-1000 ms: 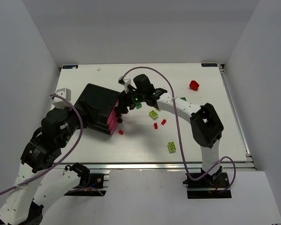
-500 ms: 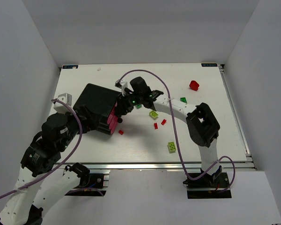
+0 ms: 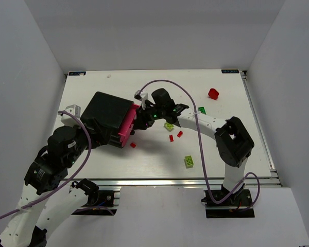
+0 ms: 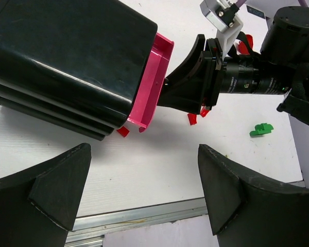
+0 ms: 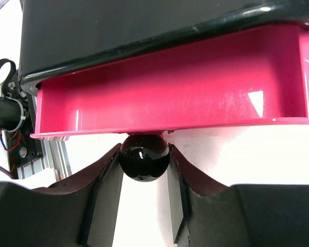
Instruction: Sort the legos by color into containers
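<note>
The black cabinet (image 3: 107,117) lies at the left centre of the table, also in the left wrist view (image 4: 67,56). Its top magenta drawer (image 5: 170,82) is pulled partly out and looks empty. My right gripper (image 3: 139,122) is shut on that drawer's round black knob (image 5: 143,157). My left gripper (image 4: 144,200) is open and empty, on the near side of the cabinet by the table's front rail. Small red legos (image 3: 133,145) (image 3: 171,138) (image 3: 179,134), lime ones (image 3: 168,125) (image 3: 188,161) and a dark green one (image 3: 201,109) lie on the table to the right of the cabinet.
A larger red piece (image 3: 213,93) sits at the back right. The aluminium front rail (image 4: 144,218) runs just below my left fingers. White walls enclose the table on three sides. The right arm's cable loops above that arm.
My right gripper has moved right with the knob, and the top pink drawer has slid out of the cabinet. The left arm has shifted slightly.
</note>
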`<state>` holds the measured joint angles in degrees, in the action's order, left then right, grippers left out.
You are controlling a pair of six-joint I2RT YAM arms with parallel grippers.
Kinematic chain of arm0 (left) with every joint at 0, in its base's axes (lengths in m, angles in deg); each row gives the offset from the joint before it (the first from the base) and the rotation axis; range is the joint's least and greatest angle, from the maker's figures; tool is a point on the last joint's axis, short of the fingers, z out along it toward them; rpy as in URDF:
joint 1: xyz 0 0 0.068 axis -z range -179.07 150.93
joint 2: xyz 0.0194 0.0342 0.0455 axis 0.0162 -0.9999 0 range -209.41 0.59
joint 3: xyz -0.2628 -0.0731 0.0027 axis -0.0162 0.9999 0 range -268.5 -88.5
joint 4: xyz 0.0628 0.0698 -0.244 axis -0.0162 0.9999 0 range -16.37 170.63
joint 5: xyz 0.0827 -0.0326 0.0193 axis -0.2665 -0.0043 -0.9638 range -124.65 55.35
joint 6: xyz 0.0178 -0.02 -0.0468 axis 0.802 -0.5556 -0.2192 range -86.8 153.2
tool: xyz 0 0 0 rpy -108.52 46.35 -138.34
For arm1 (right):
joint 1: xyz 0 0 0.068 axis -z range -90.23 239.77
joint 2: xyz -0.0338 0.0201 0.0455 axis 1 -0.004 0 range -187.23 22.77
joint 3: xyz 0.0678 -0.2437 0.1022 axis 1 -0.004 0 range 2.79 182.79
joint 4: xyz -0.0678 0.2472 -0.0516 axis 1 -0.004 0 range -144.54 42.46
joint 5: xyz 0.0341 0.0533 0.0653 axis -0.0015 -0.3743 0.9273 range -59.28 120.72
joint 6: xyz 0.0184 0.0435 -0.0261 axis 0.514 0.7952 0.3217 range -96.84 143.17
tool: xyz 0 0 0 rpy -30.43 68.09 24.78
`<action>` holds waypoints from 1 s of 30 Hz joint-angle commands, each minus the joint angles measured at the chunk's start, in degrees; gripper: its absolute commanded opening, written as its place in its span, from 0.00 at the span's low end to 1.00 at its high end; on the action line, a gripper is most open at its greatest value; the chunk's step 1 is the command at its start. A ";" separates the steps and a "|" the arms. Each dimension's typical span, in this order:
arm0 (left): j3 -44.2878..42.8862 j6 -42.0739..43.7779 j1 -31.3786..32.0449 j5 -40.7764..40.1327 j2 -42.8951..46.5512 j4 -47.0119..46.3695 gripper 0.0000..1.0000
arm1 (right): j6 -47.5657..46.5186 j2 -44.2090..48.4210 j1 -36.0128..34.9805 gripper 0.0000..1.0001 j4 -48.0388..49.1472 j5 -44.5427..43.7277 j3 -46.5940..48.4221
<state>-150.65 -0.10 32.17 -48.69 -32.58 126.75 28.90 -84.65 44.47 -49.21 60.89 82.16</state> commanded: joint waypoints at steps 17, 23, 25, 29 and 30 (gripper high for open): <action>1.33 -1.33 -0.13 2.00 0.74 0.49 0.93 | -3.18 4.85 1.97 0.59 0.09 0.76 -3.35; 1.51 -1.33 -0.13 2.18 0.47 0.05 0.93 | -4.33 5.46 2.14 0.89 -0.26 3.84 -4.05; 1.33 -1.15 -0.13 1.92 0.47 0.40 0.94 | -5.12 6.86 2.14 0.89 -0.17 4.19 -5.63; 1.59 -1.07 -0.13 1.30 1.35 1.02 0.93 | -7.30 11.52 2.50 0.89 0.97 3.58 -11.51; 2.29 -1.07 -0.13 1.30 1.61 0.76 0.93 | -7.84 13.62 2.50 0.89 2.97 3.49 -13.09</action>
<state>-149.20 -1.28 32.17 -47.27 -31.95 127.16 24.12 -76.58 46.68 -49.91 63.47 71.76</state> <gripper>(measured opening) 0.929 0.889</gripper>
